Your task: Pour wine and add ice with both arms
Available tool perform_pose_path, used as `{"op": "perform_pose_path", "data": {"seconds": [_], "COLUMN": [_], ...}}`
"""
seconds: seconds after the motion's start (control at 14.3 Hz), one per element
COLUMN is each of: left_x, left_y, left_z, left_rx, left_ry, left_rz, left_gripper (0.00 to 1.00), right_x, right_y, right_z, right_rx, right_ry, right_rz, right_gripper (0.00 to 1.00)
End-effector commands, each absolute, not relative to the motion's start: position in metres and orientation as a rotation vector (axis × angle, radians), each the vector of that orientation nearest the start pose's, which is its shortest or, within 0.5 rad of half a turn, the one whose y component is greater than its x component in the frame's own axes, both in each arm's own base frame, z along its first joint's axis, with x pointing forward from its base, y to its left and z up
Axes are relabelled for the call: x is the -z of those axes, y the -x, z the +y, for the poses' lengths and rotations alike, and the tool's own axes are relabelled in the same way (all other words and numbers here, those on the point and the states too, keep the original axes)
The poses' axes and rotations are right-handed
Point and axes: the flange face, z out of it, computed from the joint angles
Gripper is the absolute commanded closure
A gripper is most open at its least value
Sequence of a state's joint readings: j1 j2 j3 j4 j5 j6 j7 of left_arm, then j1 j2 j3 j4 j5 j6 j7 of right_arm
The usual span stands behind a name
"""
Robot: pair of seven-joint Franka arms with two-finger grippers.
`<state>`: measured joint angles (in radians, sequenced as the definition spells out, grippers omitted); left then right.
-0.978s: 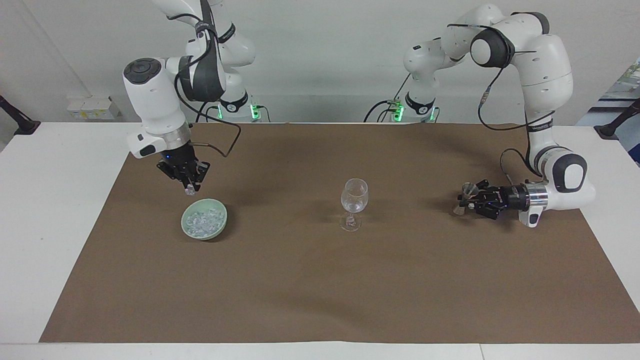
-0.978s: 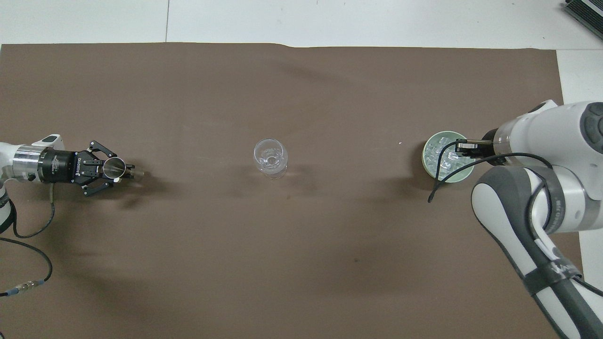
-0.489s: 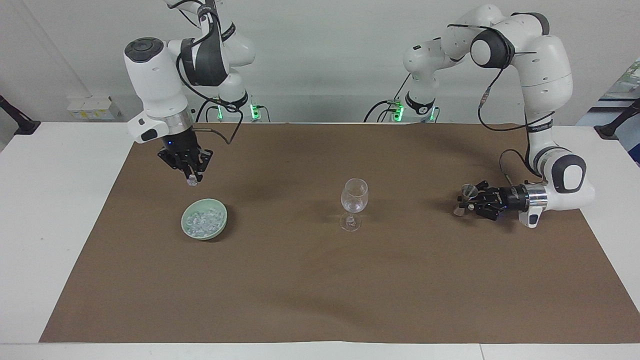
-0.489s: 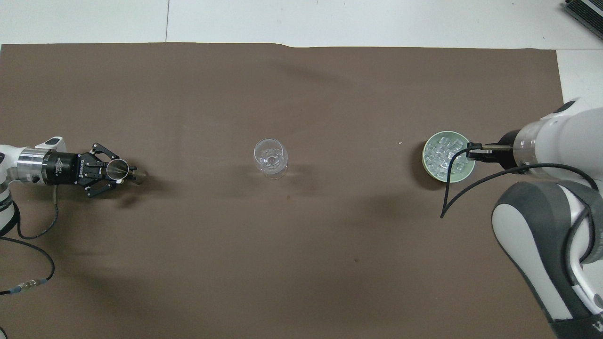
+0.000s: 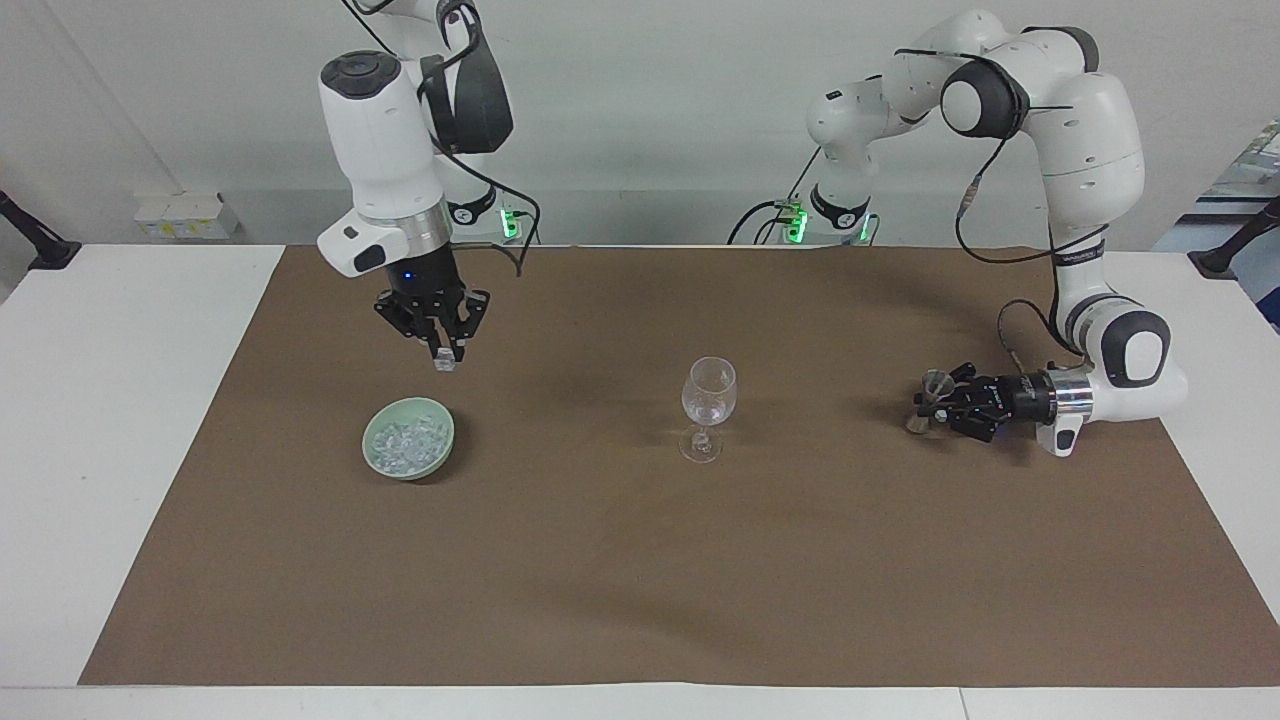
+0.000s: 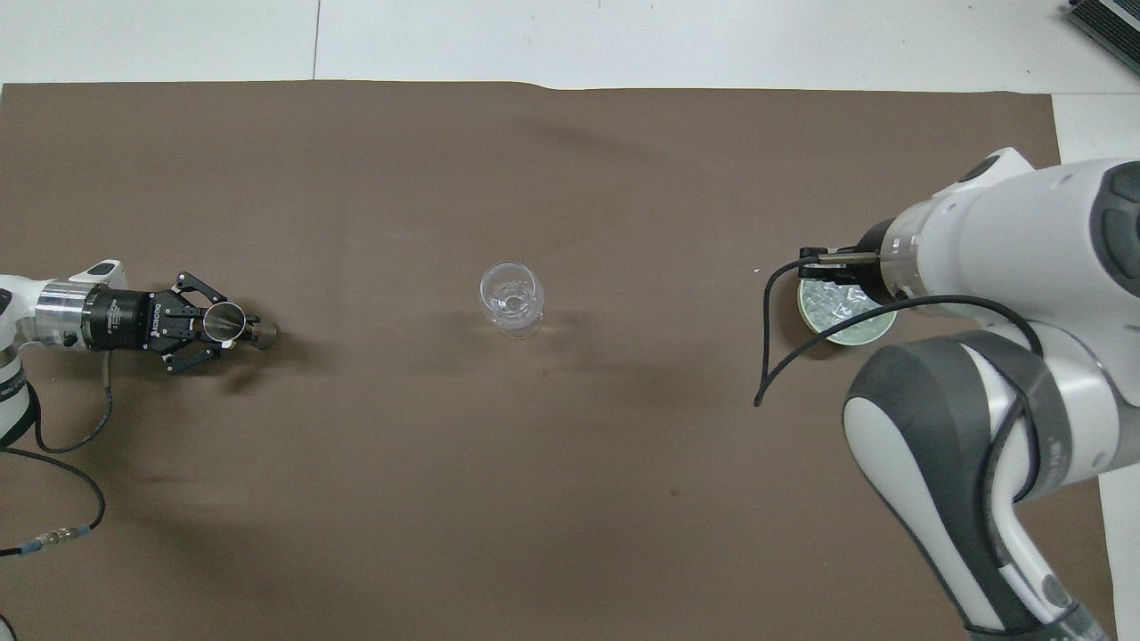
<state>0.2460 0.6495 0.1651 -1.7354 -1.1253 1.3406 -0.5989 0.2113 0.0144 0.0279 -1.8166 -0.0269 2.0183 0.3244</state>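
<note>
A clear stemmed wine glass [image 5: 708, 404] [image 6: 511, 296] stands mid-table on the brown paper. A pale green bowl [image 5: 440, 445] [image 6: 868, 330] holds several chunks of ice [image 5: 404, 441] [image 6: 833, 303]. My right gripper [image 5: 443, 355] [image 6: 809, 259] hangs high over the bowl's rim on the glass's side. It is shut on one ice chunk [image 5: 444, 365]. My left gripper [image 5: 933, 405] [image 6: 242, 325] lies low and level over the paper at the left arm's end, shut on a small metal measuring cup [image 5: 936, 381] [image 6: 221, 318]. Wine is out of view.
Brown paper [image 5: 640, 560] covers most of the white table [image 5: 110, 400]. The right arm's gripper and wrist [image 6: 962, 418] cover part of the bowl in the overhead view. A loose black cable [image 6: 770, 356] hangs from the right wrist.
My right gripper has risen from the bowl with the ice chunk and swung toward the glass. The left gripper has stayed in place with the cup.
</note>
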Motion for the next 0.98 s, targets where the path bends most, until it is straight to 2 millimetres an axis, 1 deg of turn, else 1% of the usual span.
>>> {"op": "perform_pose_path", "data": {"seconds": [0.0, 0.07, 0.14, 0.21, 0.28, 0.35, 0.42, 0.49, 0.56, 0.7, 0.84, 0.91], "left_x": [-0.220, -0.220, -0.220, -0.220, -0.220, -0.220, -0.221, -0.220, -0.220, -0.220, -0.221, -0.221], "left_y": [-0.576, -0.576, -0.576, -0.576, -0.576, -0.576, -0.576, -0.576, -0.576, -0.576, -0.576, -0.576], "left_z": [0.122, 0.122, 0.122, 0.122, 0.122, 0.123, 0.122, 0.123, 0.122, 0.122, 0.123, 0.122], "left_rx": [1.143, 1.143, 1.143, 1.143, 1.143, 1.142, 1.142, 1.143, 1.144, 1.144, 1.141, 1.143], "left_ry": [-1.479, -1.479, -1.479, -1.479, -1.479, -1.479, -1.480, -1.480, -1.480, -1.480, -1.481, -1.480], "left_rz": [1.271, 1.271, 1.271, 1.271, 1.271, 1.272, 1.270, 1.273, 1.271, 1.271, 1.272, 1.271], "left_gripper": [0.83, 0.83, 0.82, 0.76, 0.76, 0.74, 0.73, 0.71, 0.68, 0.66, 0.59, 0.56], "right_x": [-0.549, -0.550, -0.549, -0.561, -0.570, -0.569, -0.569, -0.570, -0.572, -0.570, -0.565, -0.565], "right_y": [-0.572, -0.568, -0.562, -0.562, -0.565, -0.563, -0.562, -0.559, -0.561, -0.559, -0.558, -0.557], "right_z": [0.167, 0.182, 0.202, 0.219, 0.232, 0.250, 0.269, 0.290, 0.301, 0.323, 0.343, 0.358], "right_rx": [0.275, 0.274, 0.271, 0.296, 0.312, 0.262, 0.245, 0.234, 0.229, 0.212, 0.192, 0.189], "right_ry": [3.074, 3.069, 3.065, 3.040, 3.019, 3.001, 2.993, 2.972, 2.950, 2.932, 2.911, 2.896], "right_rz": [0.146, 0.109, 0.083, 0.086, 0.102, 0.125, 0.159, 0.217, 0.273, 0.292, 0.346, 0.357], "right_gripper": [1.00, 1.00, 1.00, 1.00, 1.00, 1.00, 1.00, 1.00, 1.00, 1.00, 1.00, 1.00]}}
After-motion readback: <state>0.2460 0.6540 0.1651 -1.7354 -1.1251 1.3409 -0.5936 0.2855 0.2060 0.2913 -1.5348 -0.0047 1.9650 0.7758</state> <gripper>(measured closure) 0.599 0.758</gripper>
